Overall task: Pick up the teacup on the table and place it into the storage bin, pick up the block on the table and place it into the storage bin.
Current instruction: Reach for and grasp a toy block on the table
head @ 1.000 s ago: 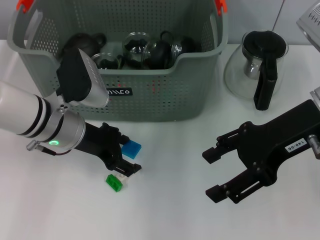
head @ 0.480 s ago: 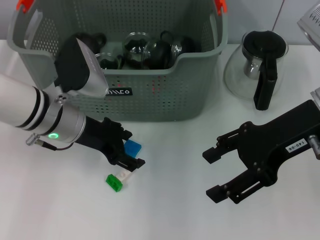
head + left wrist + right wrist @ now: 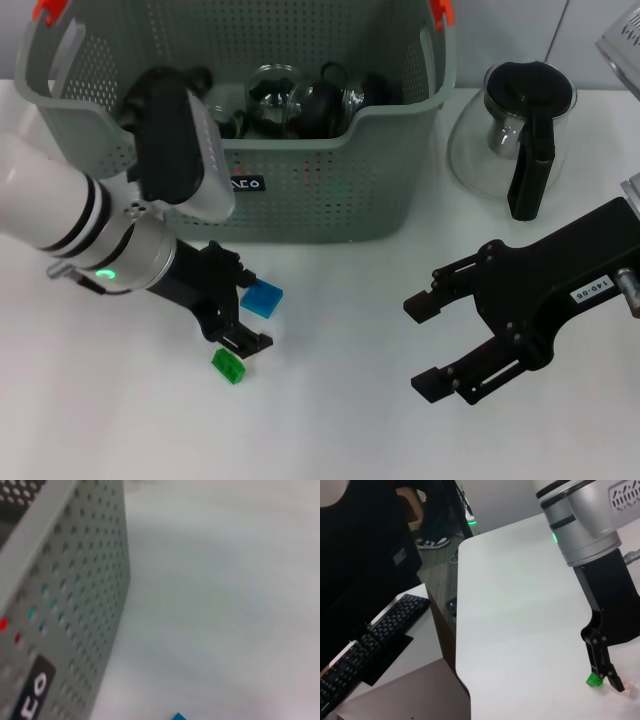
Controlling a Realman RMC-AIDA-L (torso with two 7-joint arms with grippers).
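**Left gripper low over the blocks in front of the bin**

2 small blocks lie on the white table (image 3: 330, 440), near side of the storage bin (image 3: 330, 195): a blue block (image 3: 263, 298) and, nearer and slightly left, a green block (image 3: 228, 365). The left gripper (image 3: 240, 325) reaches down between them, its black fingers (image 3: 248, 343) just beside the green block on its far-right side, the blue block just to the right of the jaws. The jaws are open and grip nothing. The bin already holds dark teaware. The right gripper (image 3: 440, 340) hangs well to the right, jaws spread wide and empty, near the glass carafe (image 3: 510, 135). The left arm is plainly nearer.
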